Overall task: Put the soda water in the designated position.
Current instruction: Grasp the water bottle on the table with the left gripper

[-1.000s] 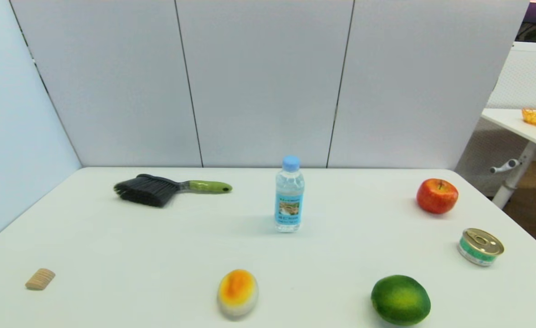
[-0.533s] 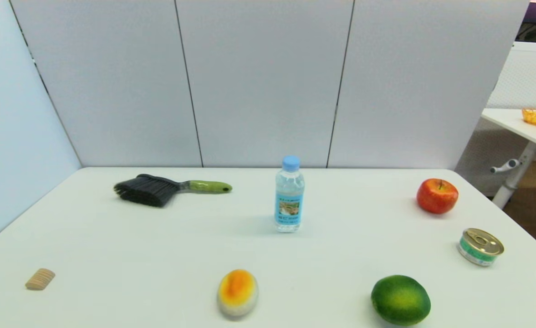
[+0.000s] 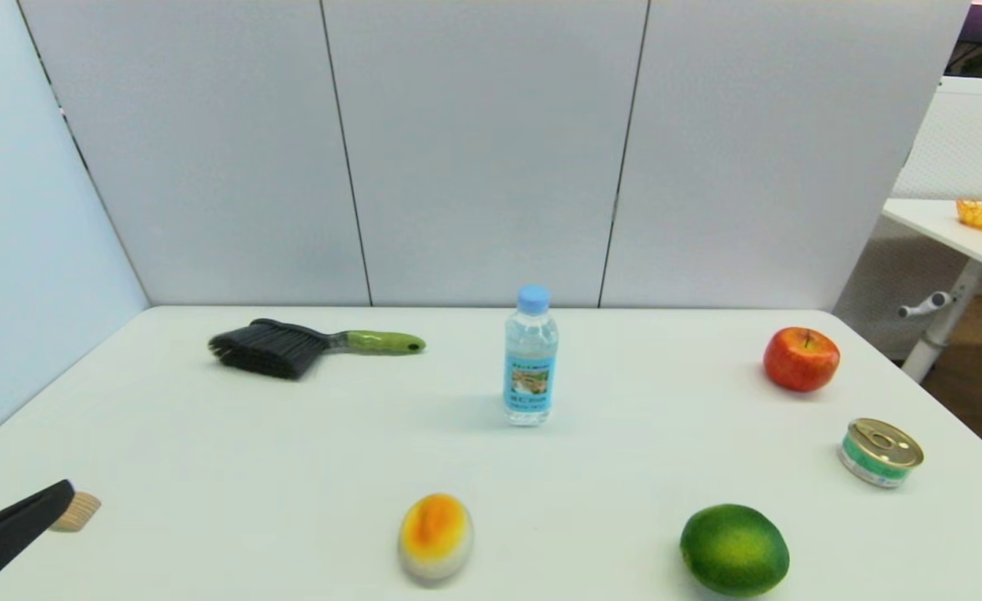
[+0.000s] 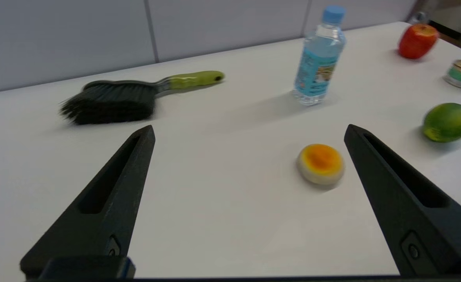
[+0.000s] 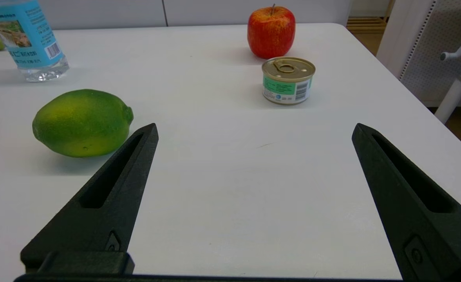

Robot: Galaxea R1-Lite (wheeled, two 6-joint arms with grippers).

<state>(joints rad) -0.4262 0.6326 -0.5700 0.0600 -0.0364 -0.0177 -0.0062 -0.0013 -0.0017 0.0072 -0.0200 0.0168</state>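
Left gripper [image 4: 248, 131] fingers spread wide, nothing between them, high over the white table [image 3: 290, 467] at its near-left corner. Head view shows just two black fingertips [image 3: 15, 522] at the left edge; arm itself cut off, and one tip covers part of a small tan ridged block [image 3: 80, 509]. Right gripper [image 5: 254, 129] also spread wide and empty, near-right over the table, out of the head view.

Soda water [image 3: 531, 359] stands upright mid-table toward the back, well apart from both grippers. Brush [image 3: 290, 346] to its left, apple [image 3: 801, 359] and tin can [image 3: 879, 452] right, lime [image 3: 733, 548] and orange-topped oval [image 3: 435, 534] near edge. Grey panel walls behind.
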